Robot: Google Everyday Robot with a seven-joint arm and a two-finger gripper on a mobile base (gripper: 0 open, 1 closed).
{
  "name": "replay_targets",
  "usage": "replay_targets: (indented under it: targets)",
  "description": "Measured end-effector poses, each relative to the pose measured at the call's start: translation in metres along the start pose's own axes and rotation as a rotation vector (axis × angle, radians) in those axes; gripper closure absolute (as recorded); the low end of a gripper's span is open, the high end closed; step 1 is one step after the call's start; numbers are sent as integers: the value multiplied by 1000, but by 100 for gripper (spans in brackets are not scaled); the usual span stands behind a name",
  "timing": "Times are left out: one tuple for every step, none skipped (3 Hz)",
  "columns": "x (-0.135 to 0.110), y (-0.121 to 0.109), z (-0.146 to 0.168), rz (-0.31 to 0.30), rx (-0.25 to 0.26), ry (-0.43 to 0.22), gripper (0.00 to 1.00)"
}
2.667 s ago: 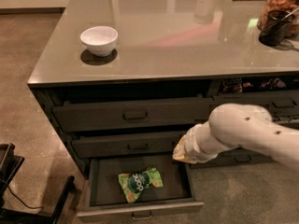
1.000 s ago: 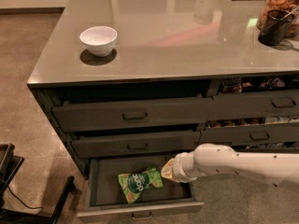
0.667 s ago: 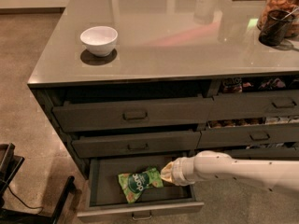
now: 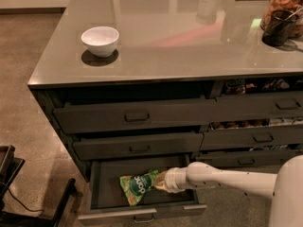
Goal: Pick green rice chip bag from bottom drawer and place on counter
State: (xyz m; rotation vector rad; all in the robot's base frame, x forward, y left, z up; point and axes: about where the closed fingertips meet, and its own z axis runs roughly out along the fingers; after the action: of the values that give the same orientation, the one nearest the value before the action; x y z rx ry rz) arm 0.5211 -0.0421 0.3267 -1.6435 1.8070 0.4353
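The green rice chip bag (image 4: 136, 186) lies on the dark floor of the open bottom drawer (image 4: 106, 193), near its middle. My white arm reaches in from the right, and the gripper (image 4: 160, 182) is at the bag's right edge, touching or overlapping it. The bag rests on the drawer floor. The glossy grey counter (image 4: 180, 32) spreads above the drawers.
A white bowl (image 4: 100, 40) stands on the counter's left part. A dark cup (image 4: 278, 27) and a jar (image 4: 285, 4) stand at its far right. Upper drawers (image 4: 137, 117) are slightly open. A dark chair frame (image 4: 14, 183) stands on the floor at left.
My arm has come down from in front of the drawers and reached left into the bottom drawer. The gripper now meets the bag's right edge. The bag has barely shifted.
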Motion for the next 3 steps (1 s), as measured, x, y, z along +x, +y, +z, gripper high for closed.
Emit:
replay_targets:
  targets:
    - [9,4,8,-10,-5,7,100]
    - [20,7,29,-44,-14,-9,81]
    - [28,6,52,-80,-30,-29,58]
